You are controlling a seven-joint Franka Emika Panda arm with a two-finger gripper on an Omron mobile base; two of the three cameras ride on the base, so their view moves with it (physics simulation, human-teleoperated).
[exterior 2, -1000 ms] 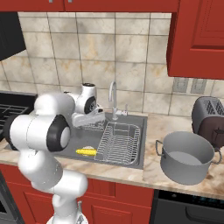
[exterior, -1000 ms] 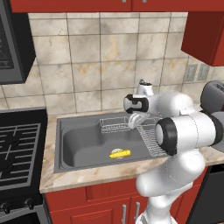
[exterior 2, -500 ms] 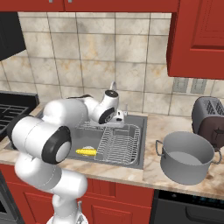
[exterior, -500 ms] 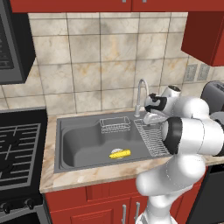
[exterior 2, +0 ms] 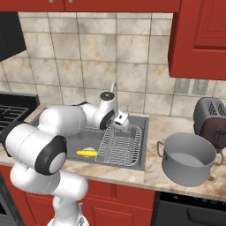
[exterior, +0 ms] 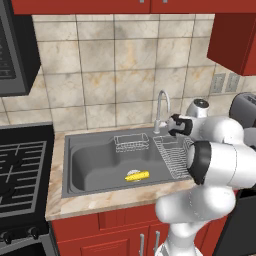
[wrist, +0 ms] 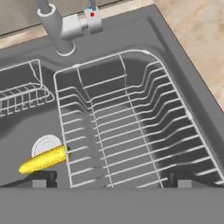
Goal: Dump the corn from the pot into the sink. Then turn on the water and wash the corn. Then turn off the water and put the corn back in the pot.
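Over the sink: my gripper (wrist: 109,181) has swung right from the basin's middle to above the wire rack (wrist: 127,127), jaws spread wide, empty.
Corn: small yellow cob (exterior: 136,175) lies in the dark grey sink (exterior: 90,165) beside the drain.
Pot: grey metal pot (exterior 2: 189,158) stands empty on the tabletop (exterior 2: 154,170).
Next: I judge the chrome tap (wrist: 65,26) is my target.

One corn (exterior: 136,175), one pot (exterior 2: 188,159), one sink (exterior: 90,165), two wire racks (wrist: 131,127), one tap (exterior: 161,107), one toaster (exterior 2: 213,118).

The gripper (wrist: 109,178) hangs spread wide over the rack (wrist: 131,127) in the sink (wrist: 144,26), holding nothing. The corn (wrist: 42,160) lies by its left fingertip, overlapping the drain (wrist: 45,143). The tap (wrist: 59,28) stands ahead, beyond the rack.
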